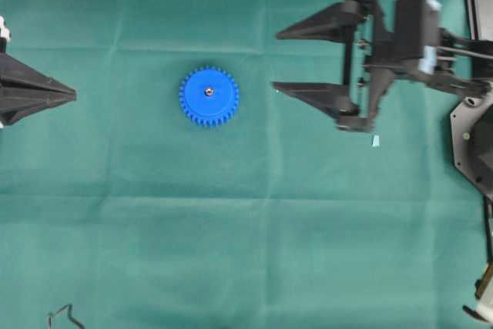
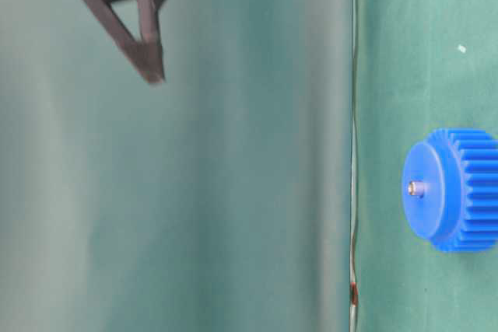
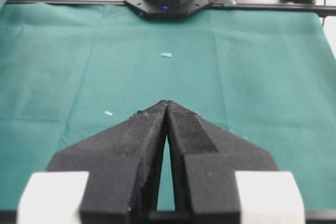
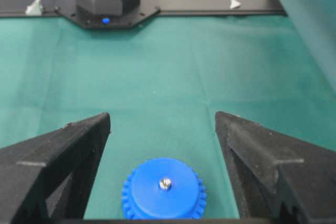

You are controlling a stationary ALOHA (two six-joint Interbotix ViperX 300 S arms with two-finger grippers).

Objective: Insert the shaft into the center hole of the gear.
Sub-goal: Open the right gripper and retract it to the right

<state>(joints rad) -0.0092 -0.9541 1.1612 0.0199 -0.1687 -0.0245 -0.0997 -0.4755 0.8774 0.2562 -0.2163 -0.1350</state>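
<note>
Matte black left gripper at nine o'clock, wedge fingers pressed together, empty. Centre: toothed blue plastic gear flat on green cloth, shiny shaft seated in it. Right gripper at three o'clock, spread wide, empty.

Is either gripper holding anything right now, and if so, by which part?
Nothing is held. The right gripper is open with empty jaws, away from the gear, where the shaft already sits. The left gripper is shut on nothing.

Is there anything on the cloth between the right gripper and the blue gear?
In the overhead view, only bare green cloth lies between the open right gripper and the gear; the shaft already sits in its center.
</note>
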